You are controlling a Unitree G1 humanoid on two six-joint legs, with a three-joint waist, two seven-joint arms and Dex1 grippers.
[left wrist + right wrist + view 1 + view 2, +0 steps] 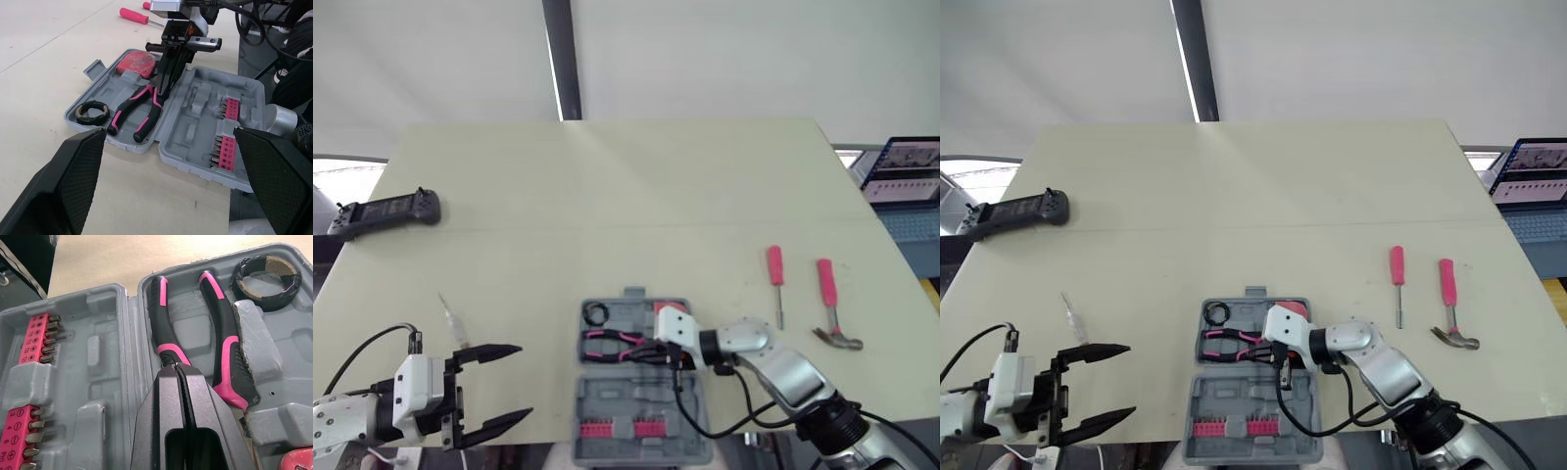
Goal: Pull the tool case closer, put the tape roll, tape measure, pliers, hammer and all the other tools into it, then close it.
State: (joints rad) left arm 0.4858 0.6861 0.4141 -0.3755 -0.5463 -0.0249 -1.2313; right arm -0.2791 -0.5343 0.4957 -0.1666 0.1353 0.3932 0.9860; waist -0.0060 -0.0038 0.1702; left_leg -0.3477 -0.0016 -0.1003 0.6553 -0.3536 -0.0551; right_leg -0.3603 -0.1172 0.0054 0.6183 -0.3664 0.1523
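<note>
On the pale table (607, 196), the open grey plastic tool case (617, 397) lies near-centre. The pink-handled hammer (830, 299) and the pink-handled screwdriver (775, 269) lie to its right, long axes near-to-far, nearest the right pincer (177, 372), whose fingers are together over the pink-and-black pliers (612, 341). The left pincer (524, 382) stands apart.

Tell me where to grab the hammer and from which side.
Grip the hammer at the middle of its pink handle, coming straight down from above and closing across its width. It lies flat on the table, handle pointing away from the robot, head nearest. The screwdriver lies apart on its left, probably leaving enough room.
</note>
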